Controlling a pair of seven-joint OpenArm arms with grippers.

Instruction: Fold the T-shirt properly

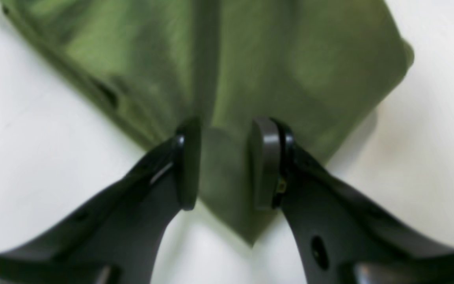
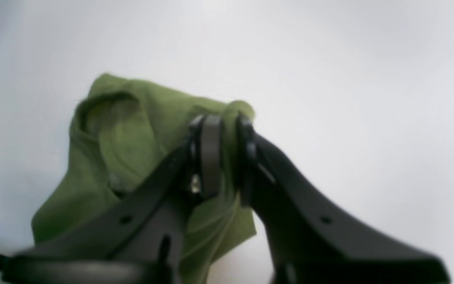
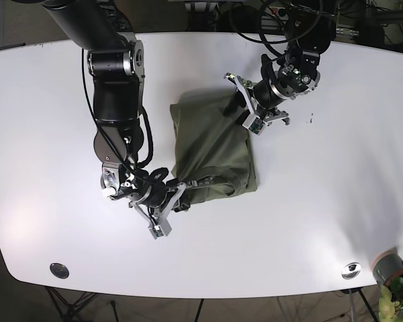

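An olive green T-shirt point(image 3: 215, 147) lies partly folded in the middle of the white table point(image 3: 40, 121). My left gripper point(image 3: 245, 111) is at its far right corner. In the left wrist view the left gripper point(image 1: 225, 161) has a corner of the shirt point(image 1: 250, 59) between its pads and is part open. My right gripper point(image 3: 176, 194) is at the shirt's near left edge. In the right wrist view the right gripper point(image 2: 225, 154) pinches a bunched fold of the shirt point(image 2: 132, 130), whose collar opening shows to the left. The cloth lies slack between the two grippers.
The right arm's black links point(image 3: 114, 87) stand over the table left of the shirt. Two round metal fittings point(image 3: 59, 270) point(image 3: 351, 270) sit near the front edge. A grey pot point(image 3: 389, 268) stands just off the front right corner. Cables hang behind the table.
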